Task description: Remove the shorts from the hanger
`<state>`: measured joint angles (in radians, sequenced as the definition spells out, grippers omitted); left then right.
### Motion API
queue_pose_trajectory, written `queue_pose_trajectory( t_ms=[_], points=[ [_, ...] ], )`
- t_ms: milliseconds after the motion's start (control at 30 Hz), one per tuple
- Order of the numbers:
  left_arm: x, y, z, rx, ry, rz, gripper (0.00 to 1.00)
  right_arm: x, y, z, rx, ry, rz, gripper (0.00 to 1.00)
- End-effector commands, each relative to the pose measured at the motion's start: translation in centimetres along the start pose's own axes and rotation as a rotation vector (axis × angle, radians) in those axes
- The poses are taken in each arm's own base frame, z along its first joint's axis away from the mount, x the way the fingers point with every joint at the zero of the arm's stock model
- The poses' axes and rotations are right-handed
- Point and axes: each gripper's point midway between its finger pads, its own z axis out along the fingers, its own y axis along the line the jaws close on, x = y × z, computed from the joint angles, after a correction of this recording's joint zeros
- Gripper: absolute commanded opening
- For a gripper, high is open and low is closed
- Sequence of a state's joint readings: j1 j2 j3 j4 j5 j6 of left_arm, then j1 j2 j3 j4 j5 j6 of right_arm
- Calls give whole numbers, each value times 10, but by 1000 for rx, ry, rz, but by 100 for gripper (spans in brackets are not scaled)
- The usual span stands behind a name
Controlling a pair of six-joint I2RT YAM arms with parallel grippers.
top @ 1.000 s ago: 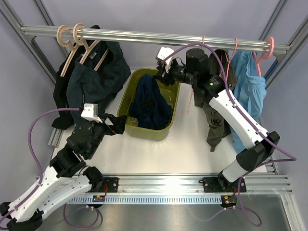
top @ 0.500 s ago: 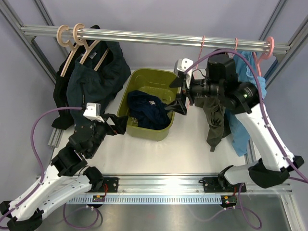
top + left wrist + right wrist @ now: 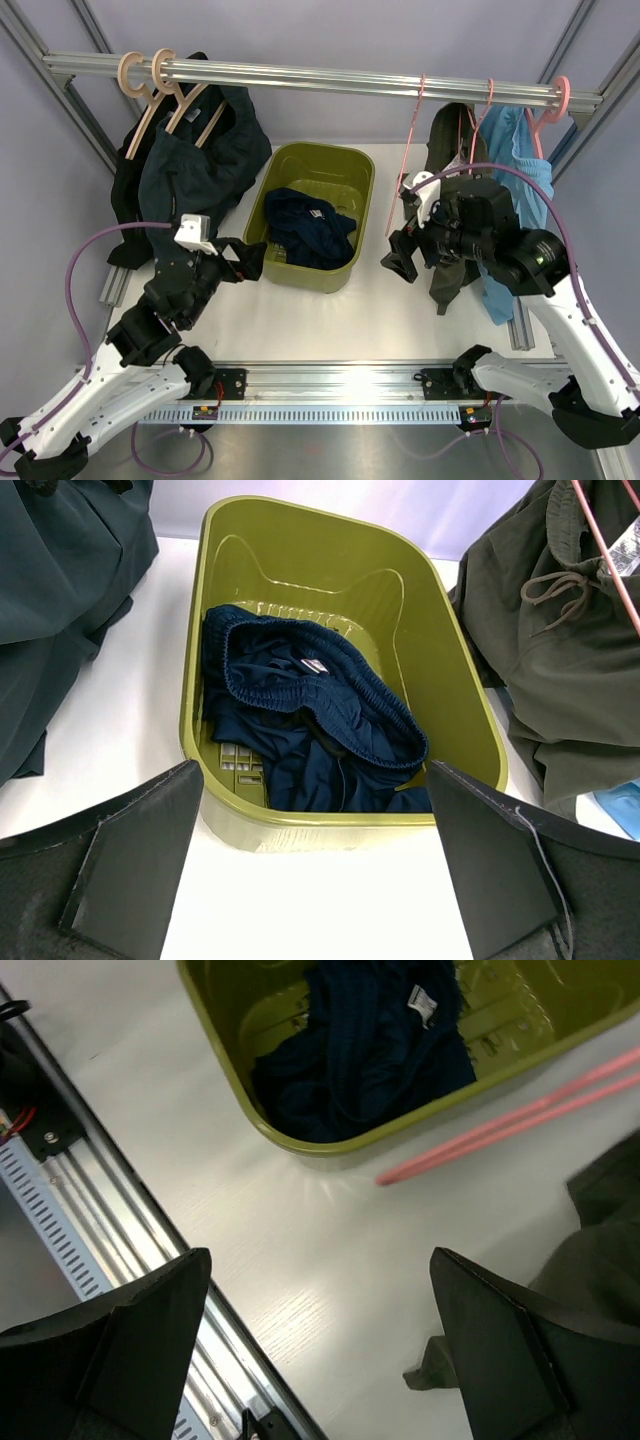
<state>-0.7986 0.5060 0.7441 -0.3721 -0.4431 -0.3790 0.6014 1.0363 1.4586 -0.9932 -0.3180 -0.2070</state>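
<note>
The dark navy shorts (image 3: 310, 232) lie crumpled inside the green basket (image 3: 352, 160), white label up, touching neither gripper. In the left wrist view the shorts (image 3: 300, 715) fill the near half of the basket (image 3: 340, 815). The thin pink hanger (image 3: 405, 160) hangs bare from the rail, its lower end beside the basket; in the right wrist view this hanger (image 3: 520, 1120) slants just outside the basket's rim (image 3: 240, 1070), with the shorts (image 3: 370, 1050) inside. My right gripper (image 3: 398, 255) (image 3: 320, 1350) is open over the table right of the basket. My left gripper (image 3: 252, 258) (image 3: 315, 880) is open before the basket's near end.
An olive-green garment (image 3: 450, 265) and a light blue one (image 3: 520, 190) hang at the right of the rail (image 3: 330, 75). Dark teal clothes on wooden hangers (image 3: 195, 160) hang at the left. An aluminium frame rail (image 3: 400, 380) runs along the table's near edge.
My right gripper opened and let the shorts drop into the basket. It then drew back right and toward the near edge. The left arm stayed still.
</note>
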Motion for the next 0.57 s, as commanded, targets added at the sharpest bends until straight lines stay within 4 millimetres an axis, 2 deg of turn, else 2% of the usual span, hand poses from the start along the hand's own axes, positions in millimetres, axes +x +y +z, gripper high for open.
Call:
queue_pose_trajectory(
  t_ms=[0,200,233,267,333,367,467,533],
  points=[
    [-12,-6,-2,23,-30,-39,99,14,-30,-5,194,4,70,100],
    [-10,-5,-3,21,-25,-39,99,23,-70,-12,382,-31,82,99],
    [-9,-4,-3,17,-24,-41,99,26,-82,-17,454,-38,96,99],
    [-9,-4,-4,15,-24,-42,99,40,-89,-12,482,-9,109,99],
    [-6,-3,-3,14,-20,-43,99,45,-104,-17,570,-25,114,99],
    [-6,-3,-3,11,-18,-45,99,58,-111,-16,597,-6,128,99],
    [-4,-3,-2,11,-14,-46,99,65,-119,-21,637,-34,126,99],
    [-4,-3,-2,11,-14,-45,99,60,-119,-28,648,-88,122,99]
  ],
)
